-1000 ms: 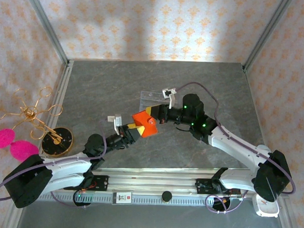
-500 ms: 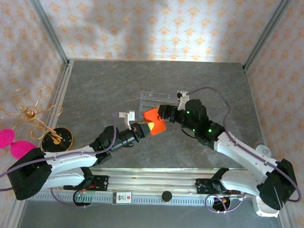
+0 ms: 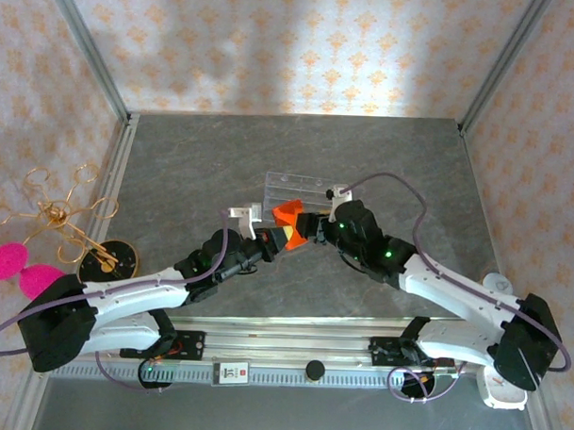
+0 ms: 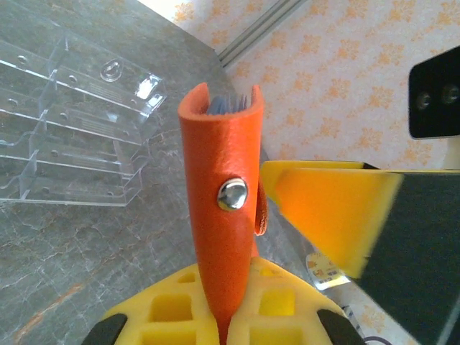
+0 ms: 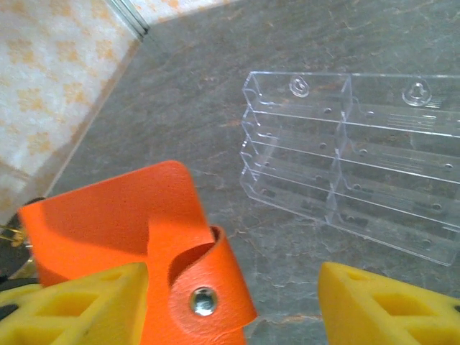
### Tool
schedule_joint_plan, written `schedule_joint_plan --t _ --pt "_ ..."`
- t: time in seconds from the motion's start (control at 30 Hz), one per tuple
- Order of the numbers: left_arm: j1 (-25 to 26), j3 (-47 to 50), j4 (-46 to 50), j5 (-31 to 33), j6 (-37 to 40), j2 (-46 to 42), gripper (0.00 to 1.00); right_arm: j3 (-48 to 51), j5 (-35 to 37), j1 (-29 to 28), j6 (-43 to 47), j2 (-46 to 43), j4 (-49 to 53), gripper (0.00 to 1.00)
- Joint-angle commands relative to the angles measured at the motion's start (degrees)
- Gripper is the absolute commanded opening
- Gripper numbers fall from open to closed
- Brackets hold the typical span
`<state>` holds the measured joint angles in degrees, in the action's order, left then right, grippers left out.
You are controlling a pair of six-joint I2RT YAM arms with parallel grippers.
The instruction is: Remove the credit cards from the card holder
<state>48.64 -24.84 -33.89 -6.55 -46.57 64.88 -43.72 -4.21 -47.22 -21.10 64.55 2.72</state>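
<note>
Left gripper (image 4: 223, 320): yellow pads pressed together on the bottom edge of the orange-red card holder (image 4: 219, 215), a firm pinch. The holder stands edge-on straight up out of the jaws, with the metal snap stud (image 4: 232, 194) facing the left wrist camera. Grey-blue edges (image 4: 228, 105) peek out of its top mouth, farthest from the jaws; can't tell card from lining.

Right gripper (image 5: 237, 305): jaws spread wide, not clamping. The card holder sits at one side of its gap, against one yellow finger (image 5: 79, 309). The snap tab (image 5: 205, 284) curls off the body and hangs into the gap. The other finger is well apart from it. In the left wrist view one right finger pad (image 4: 330, 212) sits just beside the holder's side, near the tab.

Top view: both grippers meet nose to nose over mid-table (image 3: 194, 165), holder between them.

A clear acrylic tiered rack (image 5: 352, 165) lies flat on the table beyond both sets of jaws, apart from the holder.

White label (image 3: 230, 372) on the base rail: text too small to read.
</note>
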Motion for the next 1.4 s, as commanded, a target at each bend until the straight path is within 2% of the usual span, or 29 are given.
schedule_joint_plan --t 0.0,0.4,0.5,0.8,0.83,1.07,1.23,1.37 --pt "0.5 -2.1 0.4 0.6 0.5 -1.4 0.00 -2.1 2.5 -0.5 2.2 2.0 1.4 0.63" --pt "0.5 -2.6 2.8 1.4 0.4 -4.3 0.00 -4.4 1.4 -1.4 3.5 7.5 3.4 0.59" --pt "0.5 -2.8 3.3 1.7 0.6 -5.4 0.00 -4.1 2.0 -1.5 3.3 8.3 4.3 0.51" --pt "0.5 -3.4 5.1 1.9 1.0 -7.4 0.00 -2.9 5.6 -1.5 3.9 8.6 5.2 0.02" --pt "0.5 -3.5 5.4 1.7 1.0 -7.4 0.00 -2.9 5.9 -1.5 3.8 8.6 5.1 0.00" --pt "0.1 -1.9 8.3 1.7 1.0 -9.6 0.00 -0.9 9.2 0.4 3.5 7.3 5.3 0.00" --pt "-2.6 1.9 7.6 -3.9 0.4 -9.2 0.00 1.5 1.7 3.2 3.5 4.5 3.3 0.00" --pt "-2.8 5.2 4.2 -7.2 -1.5 -4.6 0.00 3.3 -5.1 3.1 1.1 4.3 2.8 0.00"
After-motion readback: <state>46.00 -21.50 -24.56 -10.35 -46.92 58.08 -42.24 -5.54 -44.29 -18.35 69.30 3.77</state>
